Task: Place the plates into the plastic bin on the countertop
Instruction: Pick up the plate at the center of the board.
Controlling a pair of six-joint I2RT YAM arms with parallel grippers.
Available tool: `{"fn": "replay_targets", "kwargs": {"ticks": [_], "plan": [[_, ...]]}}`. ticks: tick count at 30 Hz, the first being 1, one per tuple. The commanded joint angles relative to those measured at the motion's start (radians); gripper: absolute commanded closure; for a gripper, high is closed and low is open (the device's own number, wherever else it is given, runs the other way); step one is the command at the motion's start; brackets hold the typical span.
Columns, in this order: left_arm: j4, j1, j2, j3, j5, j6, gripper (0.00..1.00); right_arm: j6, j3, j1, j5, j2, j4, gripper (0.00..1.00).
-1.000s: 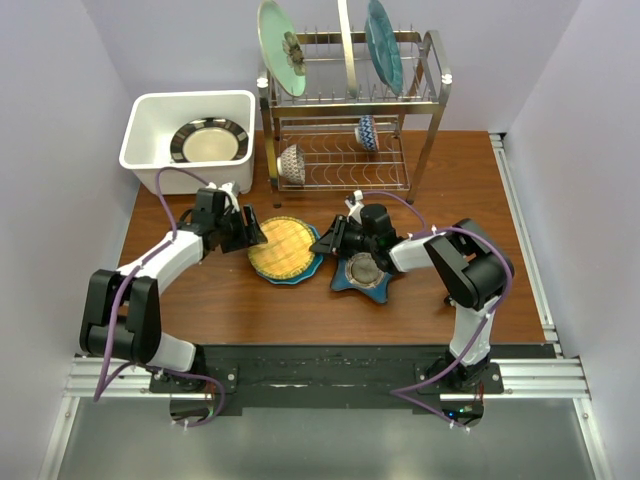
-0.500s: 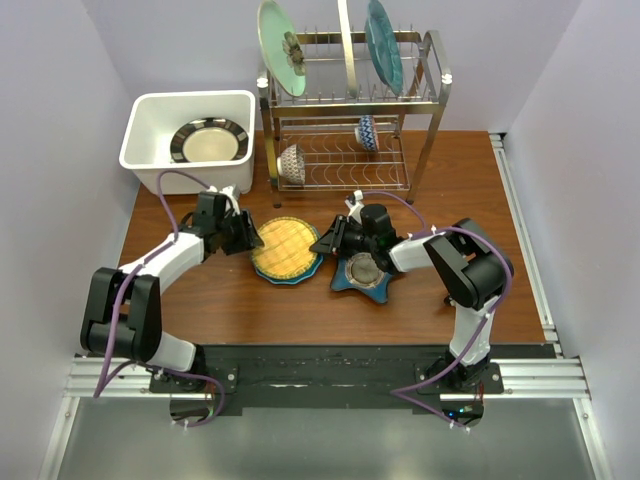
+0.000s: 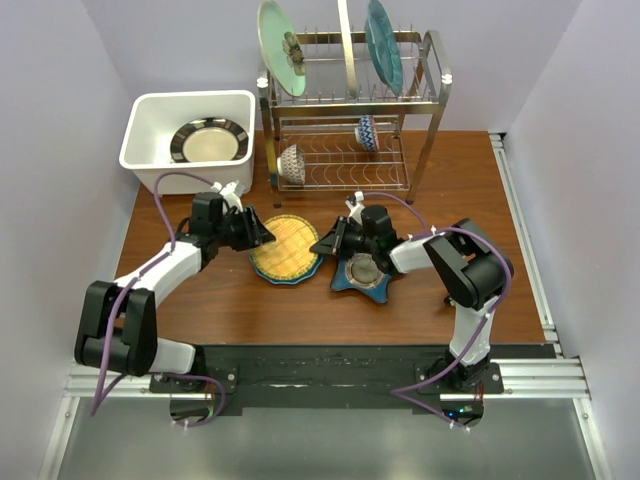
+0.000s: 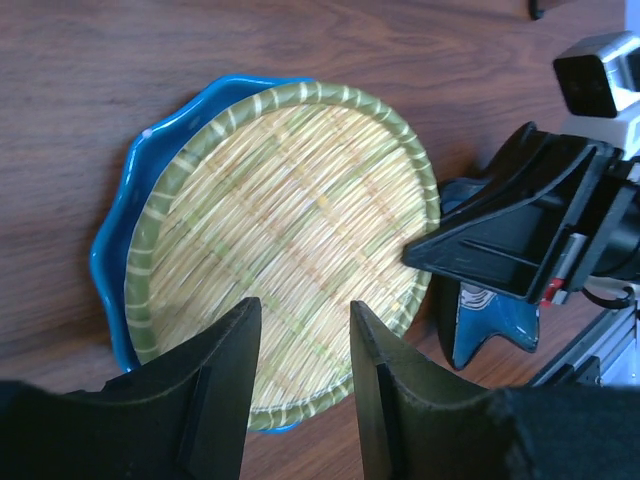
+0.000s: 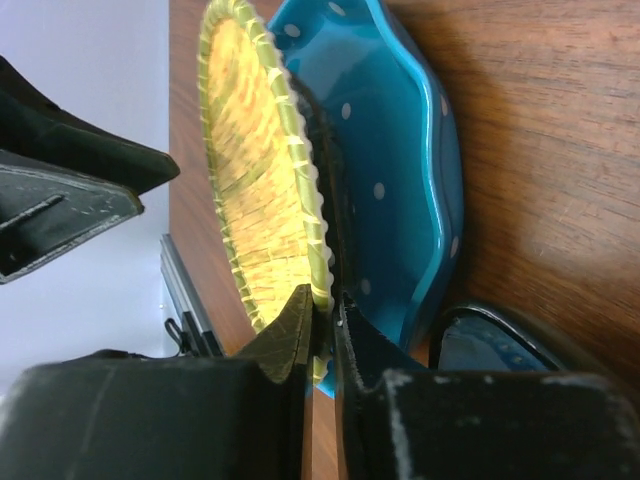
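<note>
A woven yellow plate (image 3: 285,246) with a green rim lies on a teal-blue scalloped dotted plate (image 3: 292,281) mid-table. My right gripper (image 3: 322,245) is shut on the woven plate's right rim (image 5: 255,170), with the blue plate (image 5: 390,150) behind it. My left gripper (image 3: 262,232) is open and empty over the woven plate's left edge (image 4: 290,210), jaws apart (image 4: 305,315). A dark blue star-shaped plate (image 3: 365,278) lies under the right wrist. The white plastic bin (image 3: 135,150) at the back left holds a black-striped plate (image 3: 209,141).
A two-tier steel wire rack (image 3: 425,110) stands at the back centre. It holds a pale green flower plate (image 3: 280,45), an edge-on plate (image 3: 345,45), a teal plate (image 3: 383,45) and two small bowls (image 3: 291,163) (image 3: 367,131). The walls are close on both sides.
My left gripper has moved a little to the right, over the woven plate's left edge. The right gripper has just closed on the rim.
</note>
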Motion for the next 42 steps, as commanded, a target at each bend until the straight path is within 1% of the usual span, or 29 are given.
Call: {"fn": "replay_targets", "kwargs": {"ticks": [1, 7, 12, 15, 16, 23, 27, 28, 32, 34, 38, 42], "plan": [[0.089, -0.006, -0.039, -0.009, 0.054, -0.02, 0.55, -0.005, -0.026, 0.005, -0.011, -0.044, 0.054, 0.98], [0.072, -0.006, -0.152, -0.015, -0.027, -0.013, 0.52, -0.051, -0.035, 0.005, 0.038, -0.148, -0.047, 1.0], [0.062, -0.006, -0.229, -0.012, -0.075, -0.006, 0.45, -0.045, -0.041, -0.004, 0.042, -0.212, -0.06, 1.0], [0.05, -0.007, -0.235, -0.003, -0.092, 0.01, 0.44, -0.032, -0.05, -0.011, 0.032, -0.238, -0.053, 1.0], [0.014, -0.006, -0.235, -0.001, -0.092, 0.013, 0.44, -0.026, -0.055, -0.019, 0.024, -0.242, -0.044, 1.0], [0.036, -0.006, -0.26, -0.024, -0.063, -0.004, 0.42, 0.029, -0.09, -0.077, -0.056, -0.274, 0.04, 1.0], [0.035, -0.006, -0.251, -0.025, -0.046, -0.003, 0.4, 0.03, -0.101, -0.108, -0.105, -0.292, 0.06, 1.0], [0.073, -0.006, -0.246, -0.025, -0.038, -0.004, 0.4, 0.032, -0.104, -0.119, -0.111, -0.3, 0.071, 1.0], [0.116, -0.006, -0.215, -0.044, 0.026, -0.019, 0.4, 0.043, -0.102, -0.131, -0.152, -0.315, 0.092, 1.0], [0.157, -0.006, -0.205, -0.053, 0.06, -0.035, 0.4, 0.057, -0.11, -0.134, -0.169, -0.321, 0.135, 1.0], [0.233, -0.006, -0.162, -0.076, 0.152, -0.065, 0.4, 0.061, -0.106, -0.134, -0.191, -0.341, 0.144, 1.0], [0.279, -0.006, -0.143, -0.087, 0.19, -0.084, 0.4, 0.069, -0.107, -0.137, -0.206, -0.357, 0.163, 1.0]]}}
